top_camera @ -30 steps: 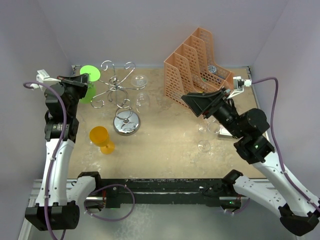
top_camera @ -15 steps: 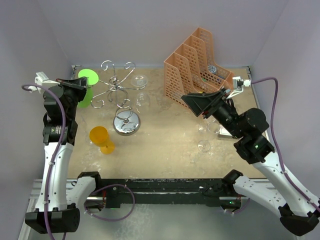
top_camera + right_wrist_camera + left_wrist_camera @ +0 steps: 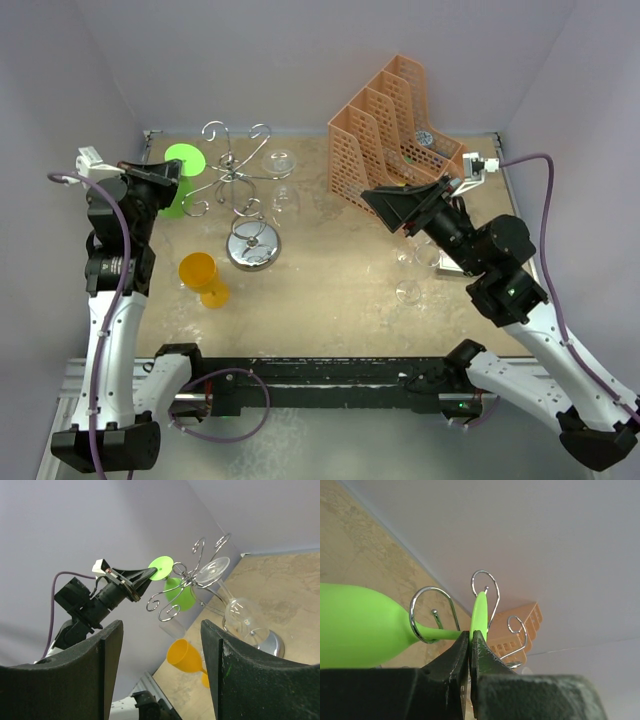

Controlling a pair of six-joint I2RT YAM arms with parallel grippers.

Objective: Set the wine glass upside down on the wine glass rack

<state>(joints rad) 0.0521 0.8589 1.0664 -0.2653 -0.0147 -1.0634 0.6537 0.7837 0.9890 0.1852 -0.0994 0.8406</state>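
A green wine glass hangs upside down, its foot (image 3: 183, 157) above its bowl (image 3: 172, 192). My left gripper (image 3: 165, 172) is shut on the edge of the foot (image 3: 480, 611). In the left wrist view the green stem (image 3: 440, 634) lies inside a curled hook of the silver wine glass rack (image 3: 432, 611). The rack (image 3: 235, 176) stands on its round shiny base (image 3: 253, 246). My right gripper (image 3: 405, 208) is open and empty, held high at the right, and its camera looks at the rack (image 3: 195, 575) and the green bowl (image 3: 180, 594).
A clear wine glass (image 3: 284, 198) hangs upside down on the rack's right side. An orange wine glass (image 3: 203, 276) stands upright near the rack's base. Clear glasses (image 3: 408, 292) stand under my right arm. An orange mesh file organiser (image 3: 395, 125) is at the back right.
My left gripper has shifted slightly nearer with the green glass. The right arm has not moved.
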